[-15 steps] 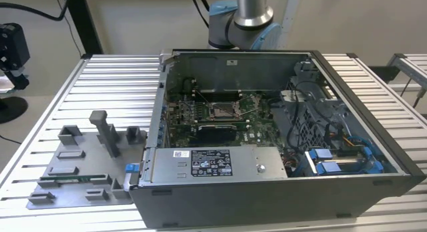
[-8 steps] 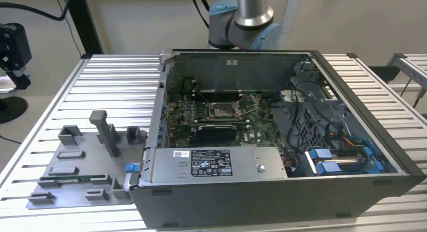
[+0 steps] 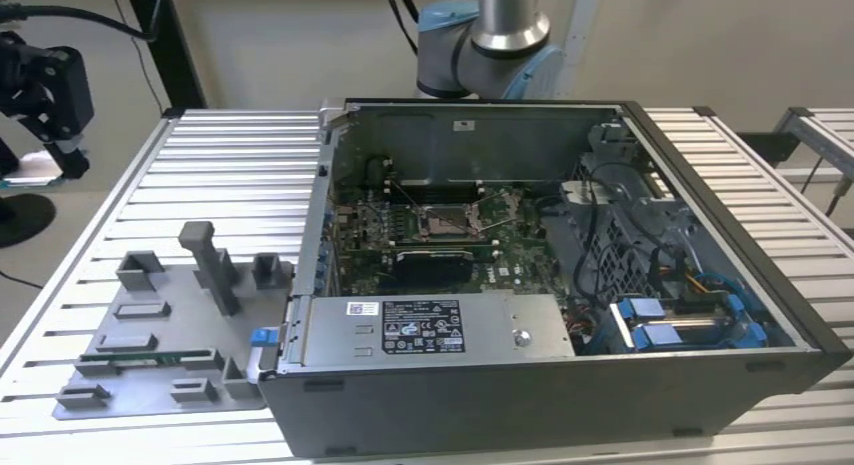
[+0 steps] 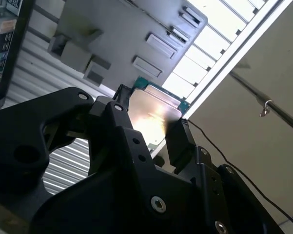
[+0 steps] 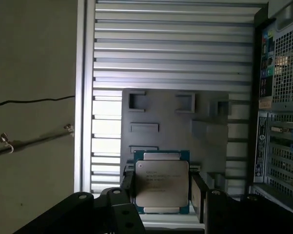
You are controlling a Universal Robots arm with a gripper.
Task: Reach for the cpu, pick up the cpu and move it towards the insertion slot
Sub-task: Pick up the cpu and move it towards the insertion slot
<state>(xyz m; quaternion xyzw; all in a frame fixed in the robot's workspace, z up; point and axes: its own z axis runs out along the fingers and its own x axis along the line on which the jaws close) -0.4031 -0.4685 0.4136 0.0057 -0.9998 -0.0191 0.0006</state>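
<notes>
Tool: the gripper (image 5: 163, 195) has its black fingers pressed in on two opposite sides of the cpu (image 5: 162, 183); I read that as a firm pinch.
Held part: the cpu sits between the fingers in both wrist views, silvery lid toward the first wrist camera, green rim around it, lifted clear of every surface.
Below it: the grey tray (image 3: 187, 335), near on the exterior view's left, with a green memory stick (image 3: 147, 358) lying in it.
Under that: the slatted table (image 3: 227, 175), its edge running close beside the tray.
Heading: I judge the insertion slot (image 3: 447, 220) lies toward the exterior view's right of the cpu and farther back than the tray, down inside the open case (image 3: 534, 395).
In the way: the case's side wall (image 3: 324, 175) stands between tray and board; thin wire levers flank the socket; the power supply box (image 3: 427, 325) sits just nearer than it.
Farthest: the arm's column (image 3: 497, 35) rises behind the case.
</notes>
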